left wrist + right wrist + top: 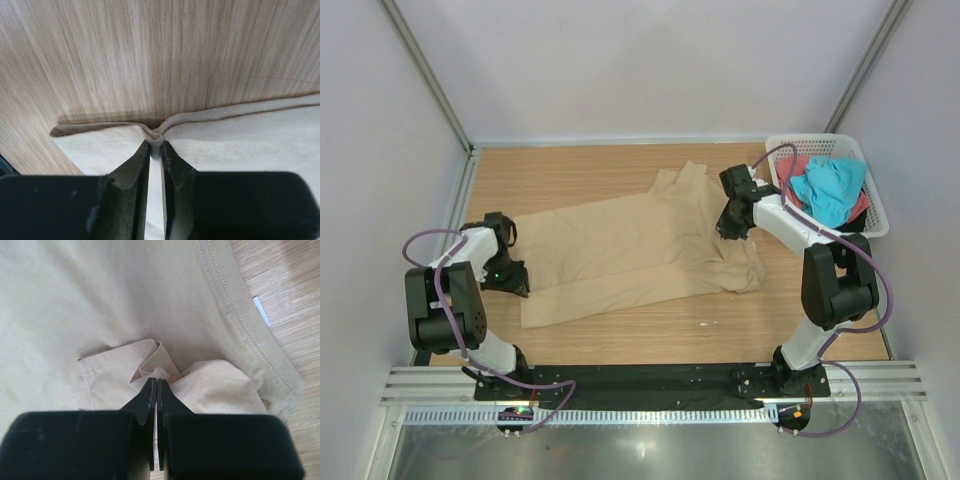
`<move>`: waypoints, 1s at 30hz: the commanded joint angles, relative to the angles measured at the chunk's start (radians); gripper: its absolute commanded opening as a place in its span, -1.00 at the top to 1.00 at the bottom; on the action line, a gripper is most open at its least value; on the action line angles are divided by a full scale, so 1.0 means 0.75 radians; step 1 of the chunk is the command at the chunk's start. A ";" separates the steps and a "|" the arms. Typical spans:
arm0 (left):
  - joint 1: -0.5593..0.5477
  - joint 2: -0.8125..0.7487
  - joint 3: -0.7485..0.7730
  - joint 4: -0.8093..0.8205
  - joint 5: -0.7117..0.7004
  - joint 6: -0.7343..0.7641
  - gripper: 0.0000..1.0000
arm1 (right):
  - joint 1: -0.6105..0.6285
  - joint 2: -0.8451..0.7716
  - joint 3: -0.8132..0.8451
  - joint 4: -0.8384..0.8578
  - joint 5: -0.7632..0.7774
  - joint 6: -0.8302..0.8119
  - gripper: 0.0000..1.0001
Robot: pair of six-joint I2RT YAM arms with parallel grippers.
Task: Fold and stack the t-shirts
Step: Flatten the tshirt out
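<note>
The left pincer (155, 146) is clamped on the tan t-shirt (620, 250) at its hem edge. The right pincer (156, 382) pinches a bunched fold near its collar (240, 325).

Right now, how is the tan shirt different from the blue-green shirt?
The tan shirt lies spread out on the table; the turquoise shirt sits bunched up in the white basket. The tan shirt is pinched by the left fingers and the right fingers; no fingers touch the turquoise shirt. The tan shirt is pale; the turquoise shirt is bright. Both are soft cloth shirts.
</note>
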 commanded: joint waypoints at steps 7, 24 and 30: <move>0.004 -0.035 -0.006 -0.004 -0.001 0.019 0.93 | 0.015 -0.061 0.009 0.017 0.032 0.000 0.98; 0.000 -0.278 0.088 -0.043 -0.036 0.064 1.00 | 0.015 -0.161 0.080 -0.061 0.122 -0.028 0.98; 0.004 -0.403 0.096 0.066 -0.032 0.093 1.00 | 0.007 -0.184 0.205 -0.110 0.146 -0.116 0.98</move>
